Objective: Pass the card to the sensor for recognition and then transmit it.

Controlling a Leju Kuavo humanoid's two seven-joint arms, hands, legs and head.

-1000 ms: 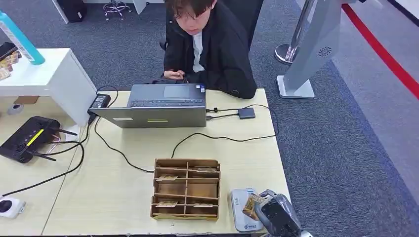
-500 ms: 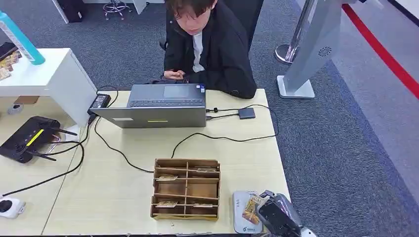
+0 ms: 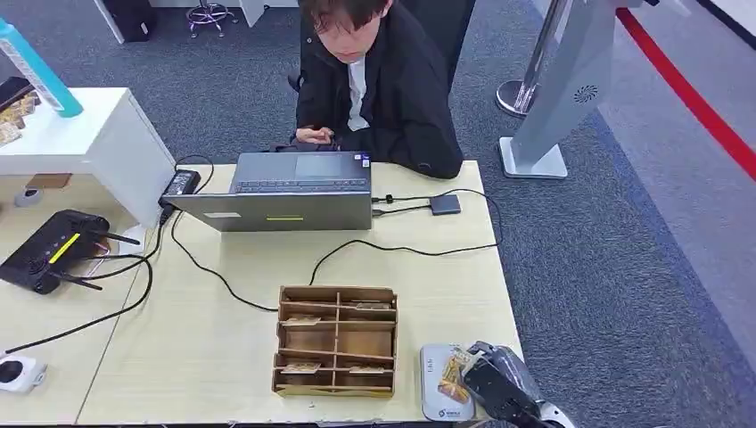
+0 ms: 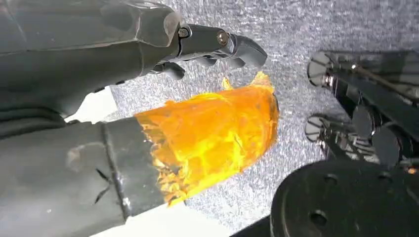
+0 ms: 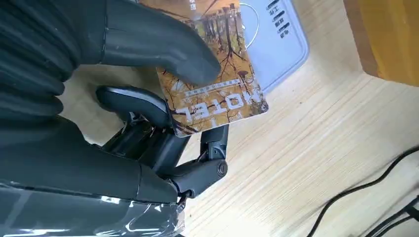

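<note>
Right hand fingers pinch the card over the reader. Keep card flat, low, steady. Left hand fingers released.

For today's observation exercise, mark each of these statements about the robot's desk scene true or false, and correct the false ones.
1. The right hand holds a card. True.
2. The card is over the grey sensor at the table's near edge. True.
3. The wooden organizer sits on the laptop. False: it sits on the table, nearer the robot.
4. The left hand grips a card. False: it holds nothing.
5. A person sits behind the laptop. True.
</note>
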